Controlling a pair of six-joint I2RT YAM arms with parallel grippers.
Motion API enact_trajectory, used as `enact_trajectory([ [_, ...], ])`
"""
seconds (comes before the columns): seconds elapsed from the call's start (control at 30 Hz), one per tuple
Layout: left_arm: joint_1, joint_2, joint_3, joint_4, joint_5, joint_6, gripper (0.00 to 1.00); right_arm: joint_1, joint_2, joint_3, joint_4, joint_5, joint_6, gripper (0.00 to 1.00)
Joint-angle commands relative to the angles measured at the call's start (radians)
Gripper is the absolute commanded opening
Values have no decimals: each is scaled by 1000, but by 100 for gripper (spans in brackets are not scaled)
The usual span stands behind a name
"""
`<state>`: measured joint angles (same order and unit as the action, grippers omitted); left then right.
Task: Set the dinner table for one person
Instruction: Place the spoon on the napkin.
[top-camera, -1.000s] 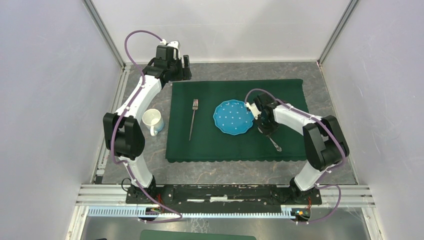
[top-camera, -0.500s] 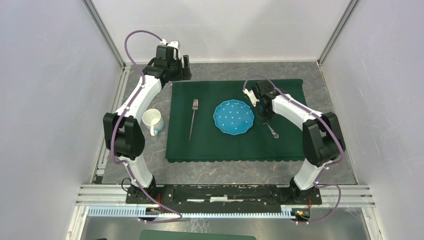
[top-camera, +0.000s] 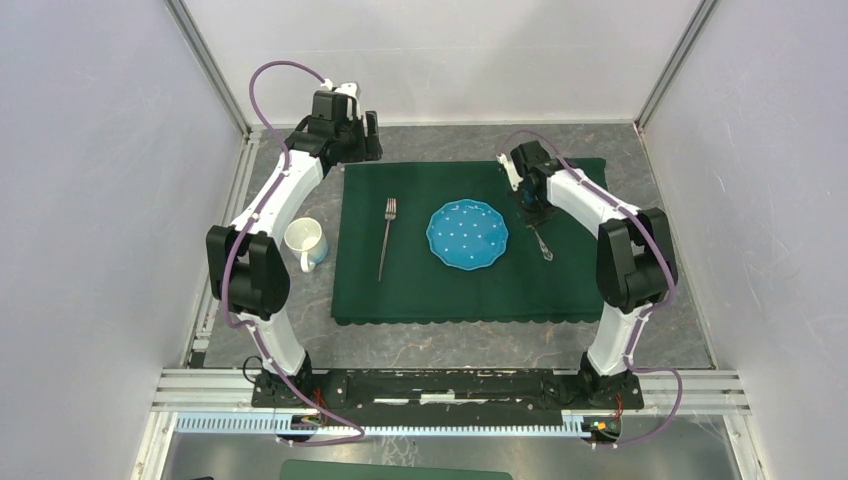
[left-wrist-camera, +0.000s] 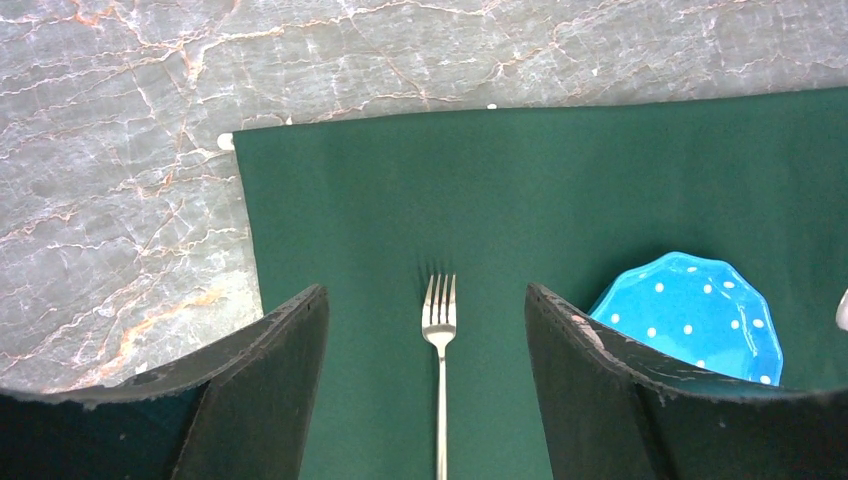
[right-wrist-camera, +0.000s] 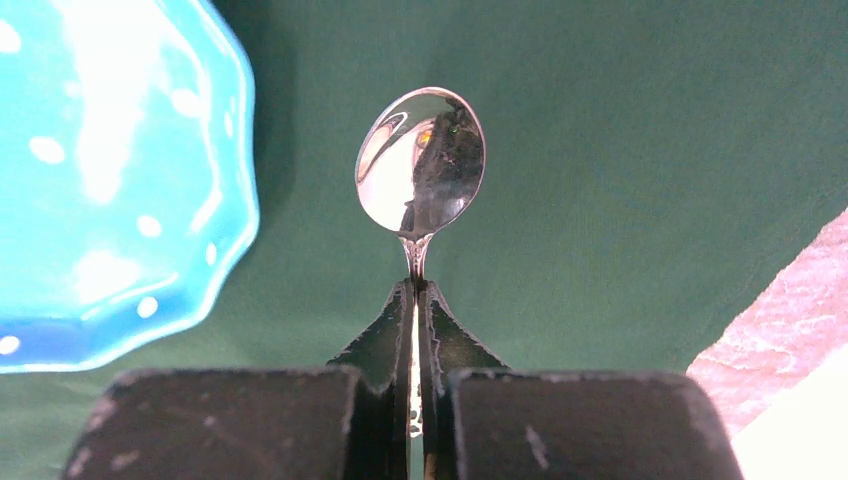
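Compared w/ a sec ago, the spoon (top-camera: 543, 245) is found farther up the green cloth (top-camera: 440, 290), now level w/ the blue dotted plate (top-camera: 467, 234) and just beside its right edge, not touching; before, it was nearer the cloth's near-right corner. R jaws are seen pinched fully together on the spoon's handle in the wrist view, bowl (right-wrist-camera: 420, 160) pointing away from the jaws over bare cloth; whether the bowl rests on the cloth or is held just clear can't be told. L jaws are held wide apart w/ nothing between them, parked above the cloth's far-left corner and unmoved over that sec; the fork (left-wrist-camera: 440, 330) is seen below, lying straight left of the plate. The mug (top-camera: 305, 243) is left off the cloth, on the bare table (top-camera: 450, 345), which spans the whole work area under the cloth. Judged from this, spoon placement is nearly done: handle to be lowered and released approx. parallel to the fork. Mug probably remains to be placed.
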<state>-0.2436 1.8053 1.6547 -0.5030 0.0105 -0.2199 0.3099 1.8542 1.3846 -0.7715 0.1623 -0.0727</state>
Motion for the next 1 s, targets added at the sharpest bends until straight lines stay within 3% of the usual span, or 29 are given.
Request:
enact_trajectory([
  [0.0,6,-40,16,-11,-4,-3,77,-14,45,85,3,-39,52,0],
  [0.53,6,-57,16,-28,-9,-15,77,-169,64,36,104,-125,171,0],
  [0.97,6,-41,43,-35,-8,-16,75,-190,78,32,115,-142,180,0],
])
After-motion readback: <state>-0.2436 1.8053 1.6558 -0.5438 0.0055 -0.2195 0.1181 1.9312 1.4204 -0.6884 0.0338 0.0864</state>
